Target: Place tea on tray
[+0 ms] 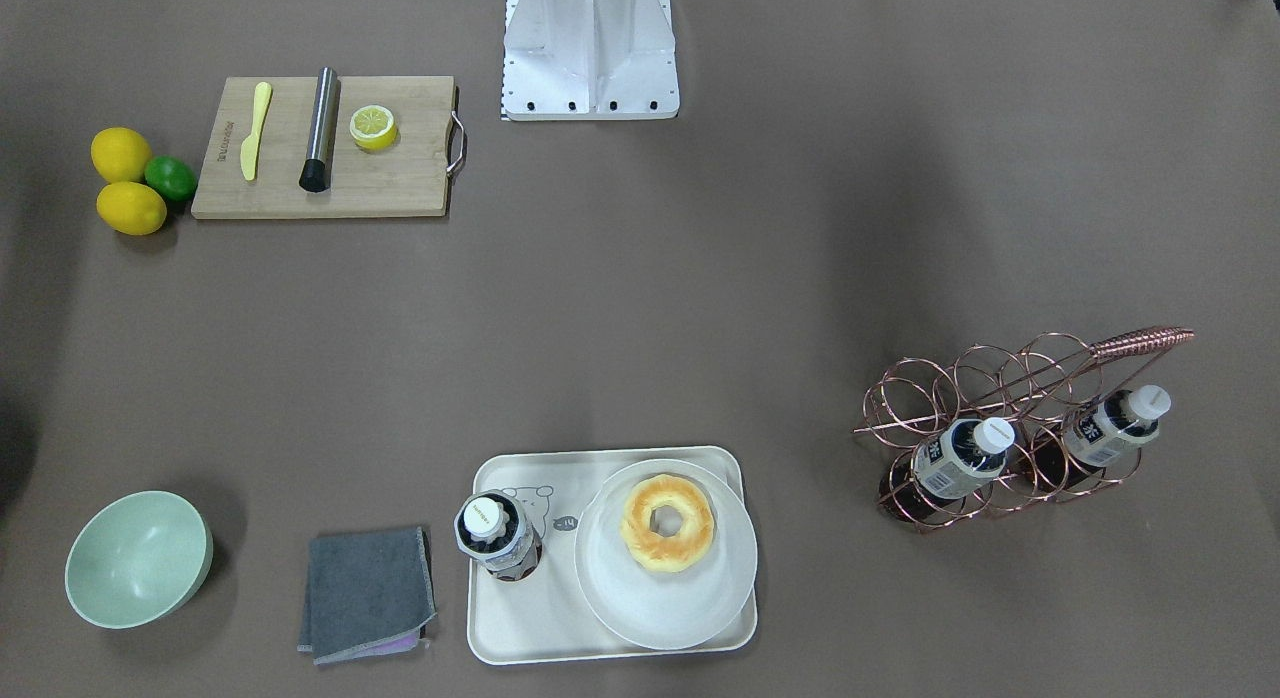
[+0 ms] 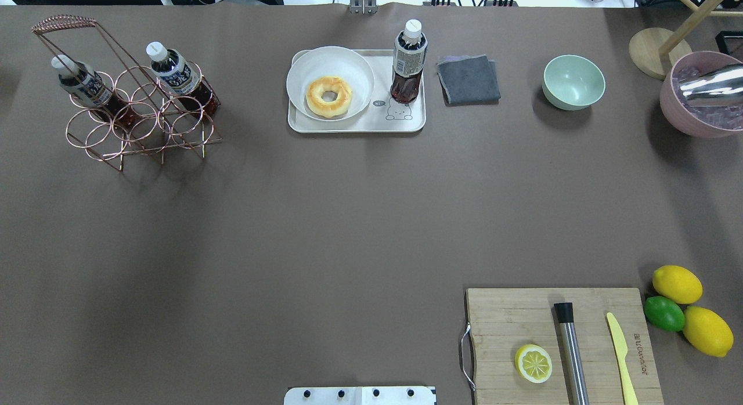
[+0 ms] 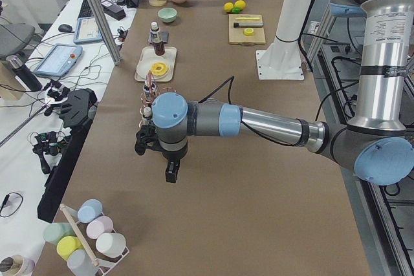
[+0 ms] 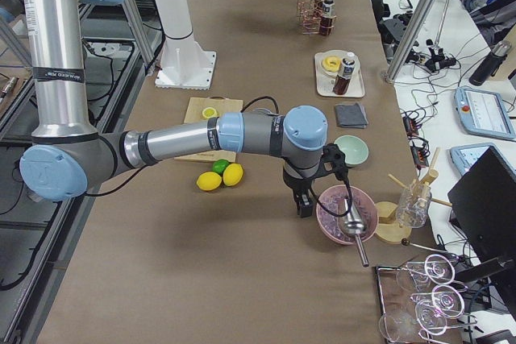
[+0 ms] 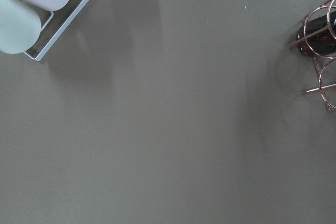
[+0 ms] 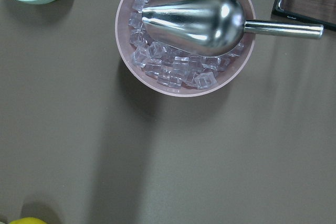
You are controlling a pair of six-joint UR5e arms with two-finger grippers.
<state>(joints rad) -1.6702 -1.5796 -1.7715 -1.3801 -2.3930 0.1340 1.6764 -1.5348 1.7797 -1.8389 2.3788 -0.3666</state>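
One tea bottle [image 1: 495, 533] stands upright on the cream tray [image 1: 520, 638], by the bear drawing; the bottle [image 2: 409, 62] and tray [image 2: 354, 126] also show in the overhead view. Two more tea bottles [image 2: 81, 83] [image 2: 174, 71] sit in a copper wire rack [image 2: 133, 126]. My left gripper [image 3: 171, 172] hangs over bare table near the rack, seen only in the exterior left view. My right gripper [image 4: 305, 207] hangs beside the pink ice bowl [image 4: 345, 217], seen only in the exterior right view. I cannot tell whether either gripper is open or shut.
A white plate with a donut [image 2: 329, 96] fills the tray's other half. A grey cloth [image 2: 468, 79] and a green bowl [image 2: 573, 82] lie beside it. A cutting board [image 2: 505, 318] holds a lemon half, a muddler and a knife. Lemons and a lime [image 2: 664, 313] lie beside the board.
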